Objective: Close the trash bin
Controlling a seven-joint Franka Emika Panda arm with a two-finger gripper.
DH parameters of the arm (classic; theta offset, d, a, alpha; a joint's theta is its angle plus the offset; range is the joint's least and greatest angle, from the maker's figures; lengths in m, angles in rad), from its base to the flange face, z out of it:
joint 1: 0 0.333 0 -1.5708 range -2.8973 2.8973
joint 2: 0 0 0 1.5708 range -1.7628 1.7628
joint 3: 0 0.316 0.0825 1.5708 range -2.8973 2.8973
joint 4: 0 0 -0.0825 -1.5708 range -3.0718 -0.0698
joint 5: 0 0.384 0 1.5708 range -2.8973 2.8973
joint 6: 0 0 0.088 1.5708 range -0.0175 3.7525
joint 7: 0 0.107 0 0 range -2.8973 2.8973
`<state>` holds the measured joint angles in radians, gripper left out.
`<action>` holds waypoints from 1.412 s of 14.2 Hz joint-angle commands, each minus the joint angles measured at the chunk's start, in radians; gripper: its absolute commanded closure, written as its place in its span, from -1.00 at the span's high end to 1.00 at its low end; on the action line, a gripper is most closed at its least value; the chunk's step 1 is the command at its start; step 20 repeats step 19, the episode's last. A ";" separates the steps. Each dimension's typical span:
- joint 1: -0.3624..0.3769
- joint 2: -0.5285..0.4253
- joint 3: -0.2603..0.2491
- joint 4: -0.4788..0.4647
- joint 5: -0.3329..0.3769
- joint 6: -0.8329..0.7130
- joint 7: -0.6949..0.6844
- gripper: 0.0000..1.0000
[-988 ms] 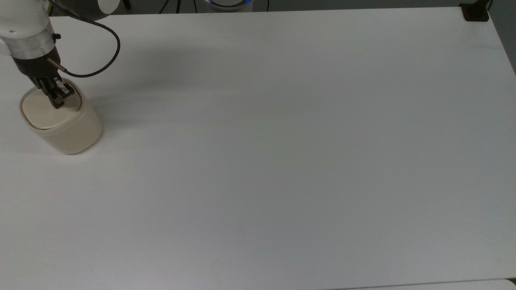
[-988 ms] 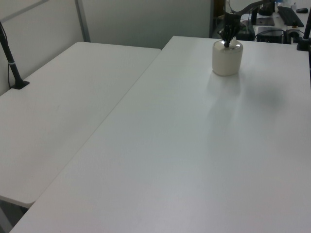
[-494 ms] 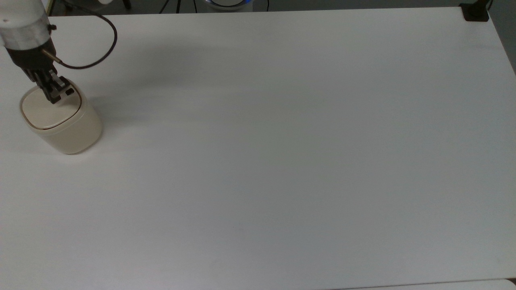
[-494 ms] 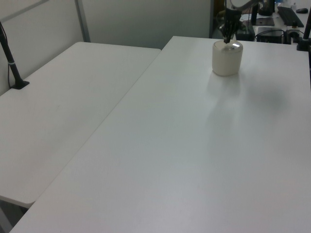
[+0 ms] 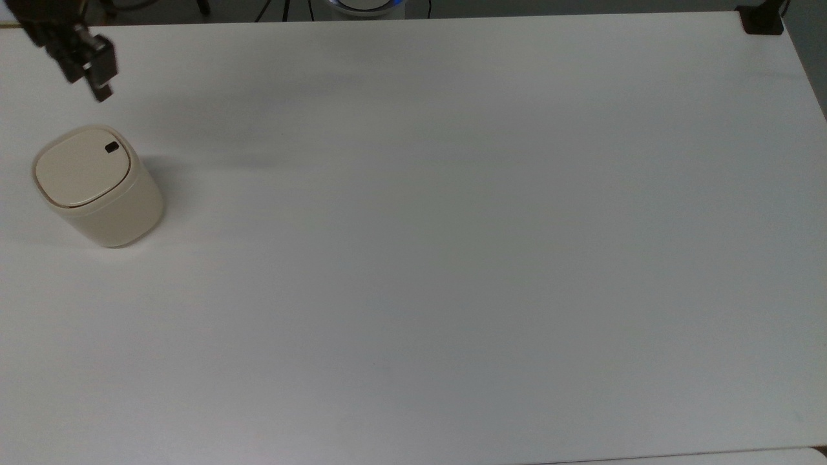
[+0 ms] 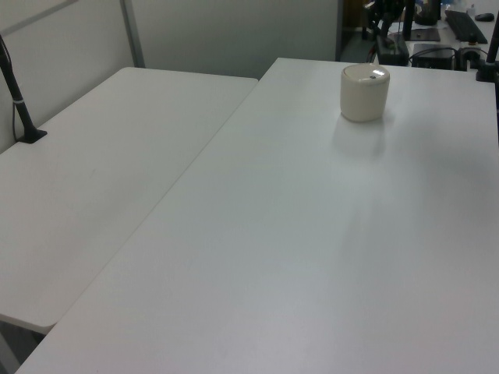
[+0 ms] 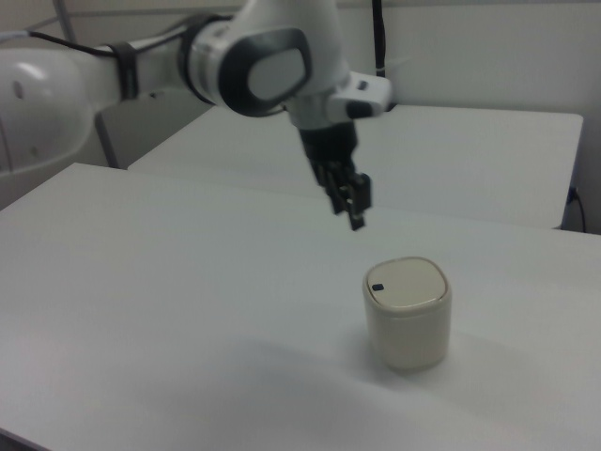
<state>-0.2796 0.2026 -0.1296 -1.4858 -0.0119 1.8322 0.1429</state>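
Spanning the room, bare white table

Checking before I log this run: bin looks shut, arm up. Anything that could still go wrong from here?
Little left.
1. The lid lies flat on the bin, but whether it latched cannot be told; it might pop back up.
2. The bin stands near the table edge at the top view's left; a bump there could push it off.
3. The end effector hangs above the bin, so a low move could clip it.
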 commanded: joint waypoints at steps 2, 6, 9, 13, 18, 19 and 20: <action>0.135 -0.078 0.016 -0.014 0.068 -0.143 -0.055 1.00; 0.245 -0.071 0.018 -0.014 0.113 -0.134 -0.062 1.00; 0.286 -0.083 0.018 -0.011 0.099 -0.143 -0.095 1.00; 0.355 -0.057 0.016 -0.014 0.067 -0.136 -0.114 1.00; 0.353 -0.060 0.016 -0.021 0.075 -0.145 -0.103 1.00; 0.350 -0.060 0.016 -0.019 0.075 -0.142 -0.103 1.00; 0.350 -0.060 0.016 -0.019 0.075 -0.142 -0.103 1.00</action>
